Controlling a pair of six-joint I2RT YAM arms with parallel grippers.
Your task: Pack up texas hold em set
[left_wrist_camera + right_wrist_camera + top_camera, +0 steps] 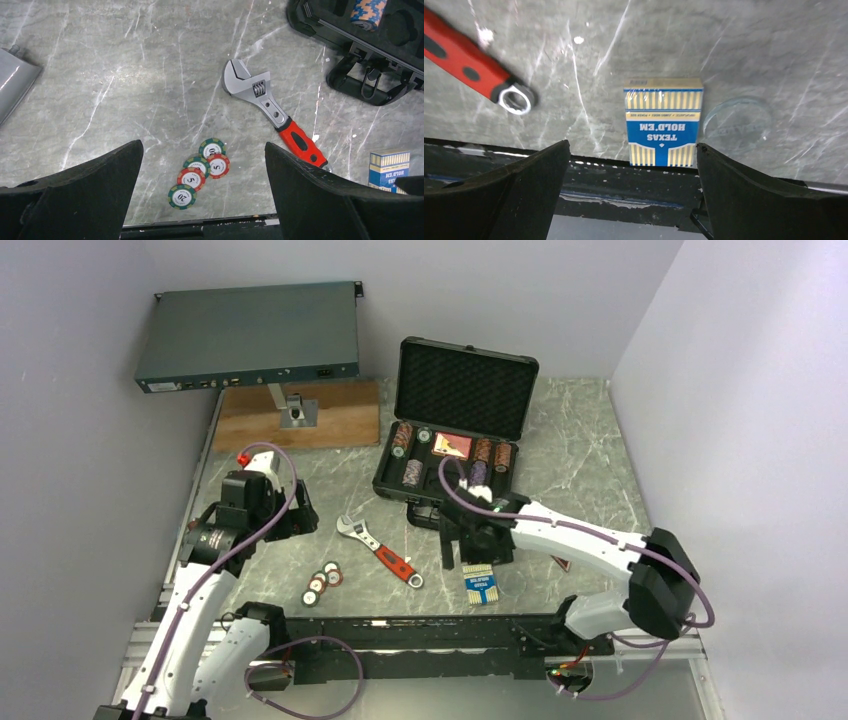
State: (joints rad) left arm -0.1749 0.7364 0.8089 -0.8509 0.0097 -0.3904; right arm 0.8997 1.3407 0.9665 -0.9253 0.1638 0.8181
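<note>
The blue card deck (663, 122) lies flat on the bench (590, 470), face up, near the front edge. Its long axis runs from near to far, and its near end reaches the dark rail (440, 630) along that edge. In the right wrist view its "TEXAS HOLD'EM" lettering reads upside down. The right end effector (631, 147) hangs directly over the deck with its jaws spread wide and holding nothing. The deck sits in the gap between the two fingers (514, 195), nearer the right one and touching neither. The red-handled wrench (380, 552) lies diagonally just to the left, its ring end toward the deck. Farther back the black case (455, 430) stands open with its lid upright and its long side running left to right, with chip stacks in its slots. Five loose chips (200, 172) cluster on the bench left of the wrench. They lie below the left end effector (202, 147), which is also wide open and empty.
</note>
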